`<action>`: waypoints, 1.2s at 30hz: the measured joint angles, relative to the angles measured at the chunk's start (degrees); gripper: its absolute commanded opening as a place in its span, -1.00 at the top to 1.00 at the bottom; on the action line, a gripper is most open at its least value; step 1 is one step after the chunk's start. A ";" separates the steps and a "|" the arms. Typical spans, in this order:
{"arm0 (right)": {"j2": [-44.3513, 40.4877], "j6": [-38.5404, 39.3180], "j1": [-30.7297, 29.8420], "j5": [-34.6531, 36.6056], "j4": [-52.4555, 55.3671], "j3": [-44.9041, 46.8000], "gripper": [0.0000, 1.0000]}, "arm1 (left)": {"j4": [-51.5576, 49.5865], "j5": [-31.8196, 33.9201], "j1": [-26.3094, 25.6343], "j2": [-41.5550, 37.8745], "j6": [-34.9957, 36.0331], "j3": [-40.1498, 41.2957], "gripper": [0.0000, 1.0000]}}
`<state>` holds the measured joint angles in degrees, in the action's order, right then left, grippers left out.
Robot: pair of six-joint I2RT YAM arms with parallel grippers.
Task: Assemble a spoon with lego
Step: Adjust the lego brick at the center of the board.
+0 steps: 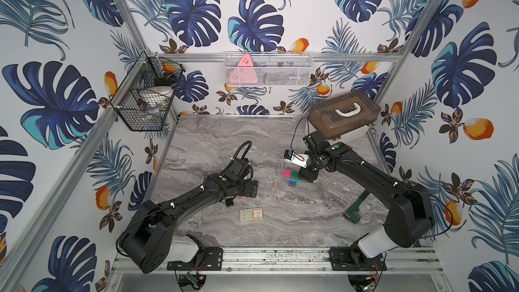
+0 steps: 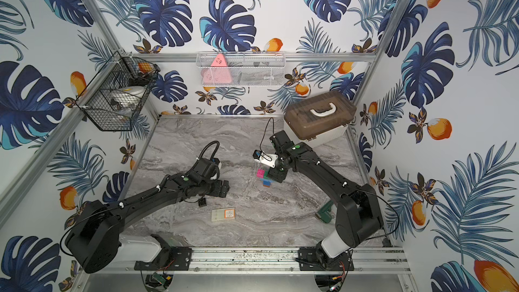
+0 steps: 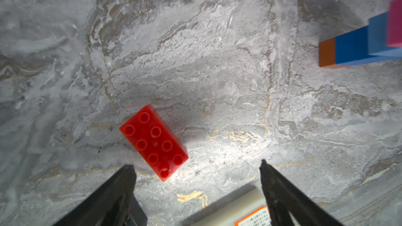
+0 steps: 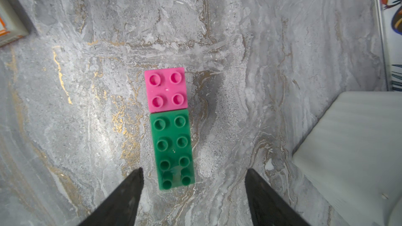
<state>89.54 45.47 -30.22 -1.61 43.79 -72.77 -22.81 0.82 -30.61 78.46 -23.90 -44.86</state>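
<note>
The part-built spoon [image 1: 293,178] lies mid-table in both top views: a pink brick [image 4: 166,89] and a green brick [image 4: 173,148] side by side on blue bricks [image 3: 359,44], with an orange end [image 3: 327,52]. My right gripper [image 4: 194,170] hovers open over it, and the green brick's end sits between the fingers untouched. My left gripper [image 3: 196,166] is open just above the table. A loose red lego brick [image 3: 153,142] lies ahead of it, apart from both fingers. A black brick [image 1: 230,202] rests by the left arm.
A flat beige box with an orange label [image 1: 251,214] lies near the front, under the left gripper's reach. A dark green handled tool [image 1: 355,209] sits by the right arm. A brown-lidded storage box [image 1: 342,116] fills the back right corner.
</note>
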 measured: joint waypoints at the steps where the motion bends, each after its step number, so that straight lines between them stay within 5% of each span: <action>1: -0.07 -0.02 0.00 0.33 -0.39 -0.15 -0.56 | -0.44 0.00 0.13 0.61 -0.20 0.00 -0.90; 19: -0.85 -3.48 0.33 3.19 -2.49 -3.91 -0.61 | 9.03 -12.74 0.79 8.81 -2.95 -1.57 -0.86; 29: 6.51 -19.54 -1.09 2.14 0.15 -17.66 -0.58 | -7.04 -1.64 2.67 -4.79 -0.90 -8.57 -0.89; 36: 19.85 -28.15 -12.11 3.19 6.03 -29.18 -0.48 | -17.90 3.08 2.91 -11.56 0.55 -14.10 -0.90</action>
<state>109.38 17.32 -42.33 1.58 49.82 -101.95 -40.71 3.90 -27.70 66.89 -23.35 -58.96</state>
